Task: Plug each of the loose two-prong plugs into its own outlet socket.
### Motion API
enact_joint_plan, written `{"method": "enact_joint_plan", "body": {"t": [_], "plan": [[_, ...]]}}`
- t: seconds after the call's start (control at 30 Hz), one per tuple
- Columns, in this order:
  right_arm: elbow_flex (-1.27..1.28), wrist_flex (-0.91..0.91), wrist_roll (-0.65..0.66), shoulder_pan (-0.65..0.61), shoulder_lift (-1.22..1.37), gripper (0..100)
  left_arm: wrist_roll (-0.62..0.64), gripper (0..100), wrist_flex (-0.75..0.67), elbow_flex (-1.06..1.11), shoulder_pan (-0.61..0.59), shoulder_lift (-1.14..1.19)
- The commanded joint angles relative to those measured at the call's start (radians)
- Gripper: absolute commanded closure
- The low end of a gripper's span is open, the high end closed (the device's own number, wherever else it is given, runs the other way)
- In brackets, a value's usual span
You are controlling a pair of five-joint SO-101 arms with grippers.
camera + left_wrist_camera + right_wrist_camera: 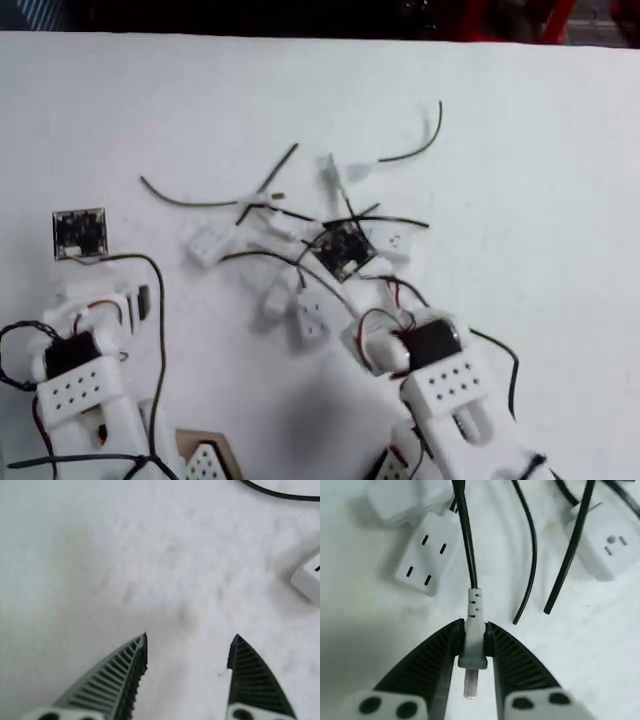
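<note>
My right gripper [474, 629] is shut on a white two-prong plug [474, 605], whose prongs point back toward the wrist and whose black cord [465, 540] runs ahead. Just beyond it lies a white outlet block [427, 550] with two pairs of slots facing up. A second white outlet [610, 545] lies farther off to one side. In the high view this gripper [358, 335] sits beside the outlet block [312, 318] near the table's middle. My left gripper [190, 637] hangs open over bare table, and its arm [75, 385] is at the front left.
Loose black cords [200, 203] and more white plug and socket pieces [210, 242] are tangled around a black marker square [343, 248] mid-table. Another marker square [80, 232] lies at the left. A white block corner [309, 580] is near the left gripper.
</note>
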Motion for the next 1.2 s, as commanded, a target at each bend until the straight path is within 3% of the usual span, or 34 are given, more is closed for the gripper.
{"method": "enact_joint_plan", "body": {"t": [0.0, 0.43, 0.67, 1.0, 1.17], "plan": [[-0.028, -0.038, 0.011, -0.012, 0.125, 98.1, 0.003, 74, -0.018, -0.005, 0.001, -0.021], [-0.184, -0.071, 0.011, -0.01, 0.561, 97.7, 0.003, 74, -0.018, -0.005, 0.001, -0.021], [-0.336, 0.097, 0.011, -0.01, 0.657, 89.1, 0.003, 74, -0.018, -0.005, 0.001, -0.021], [-0.428, 0.134, 0.011, -0.008, 0.802, 89.1, 0.003, 74, -0.018, -0.005, 0.001, -0.021], [-0.473, 0.134, 0.011, -0.007, 0.846, 94.4, 0.003, 74, -0.018, -0.005, 0.001, -0.021]]}}
